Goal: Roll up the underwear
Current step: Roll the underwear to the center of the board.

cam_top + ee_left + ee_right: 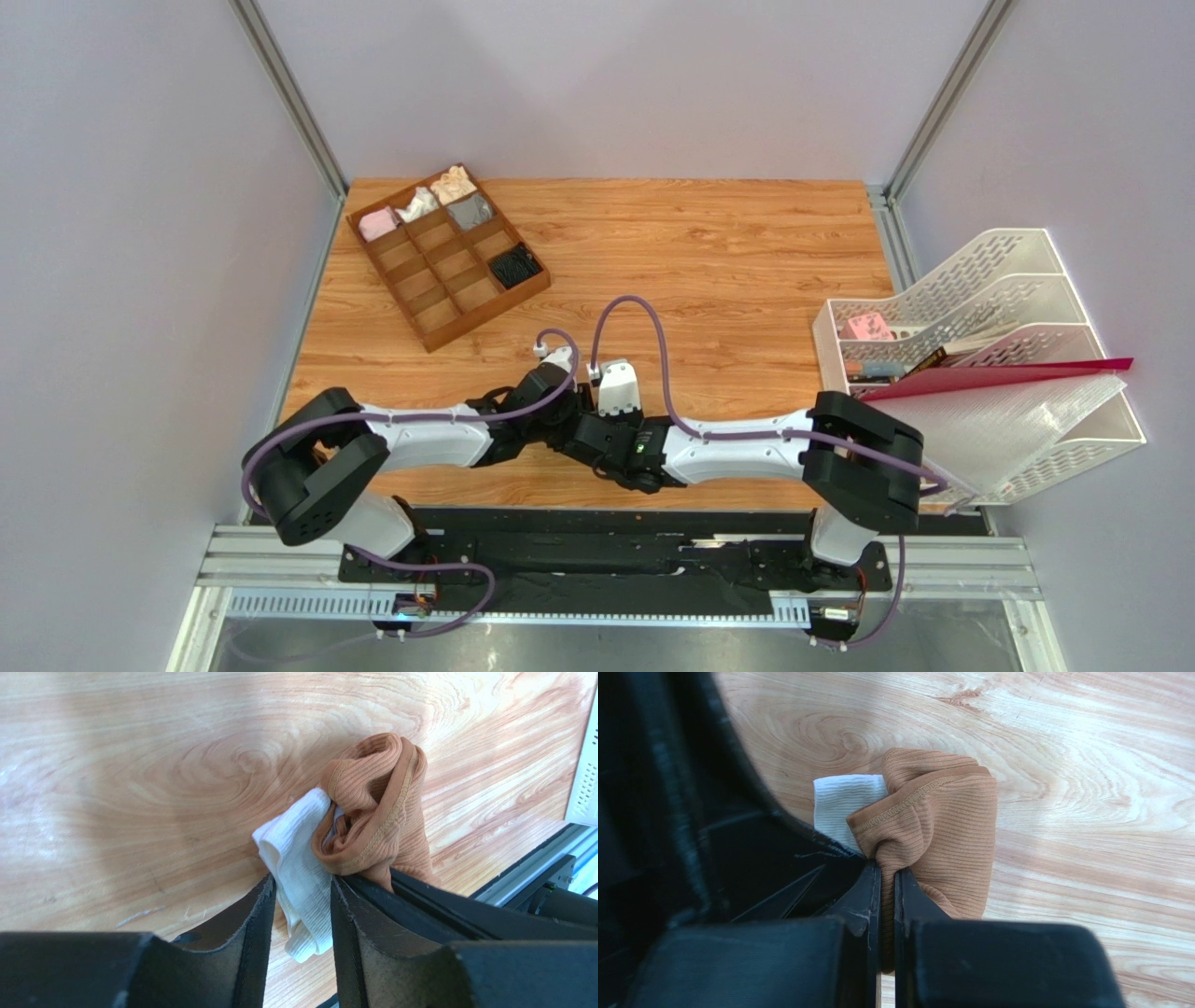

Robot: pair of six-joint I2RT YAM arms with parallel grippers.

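Observation:
The underwear (379, 791) is a bunched brown ribbed garment with a cream-white band (298, 854), lying on the wooden table near its front edge. My left gripper (302, 878) has the white band between its fingers, and the cloth touches both near the tips. From the other side my right gripper (887, 868) is shut tight on a fold of the brown fabric (941, 826). In the right wrist view the white band (843, 801) shows to the left of that fold. From the top view the two wrists meet over the garment and hide it.
A wooden divided tray (446, 259) with small fabric bundles in its far cells sits at the back left. A white file rack (982, 350) holding a red folder (996, 375) stands at the right. The table's metal front rail (533, 875) runs close beside the garment.

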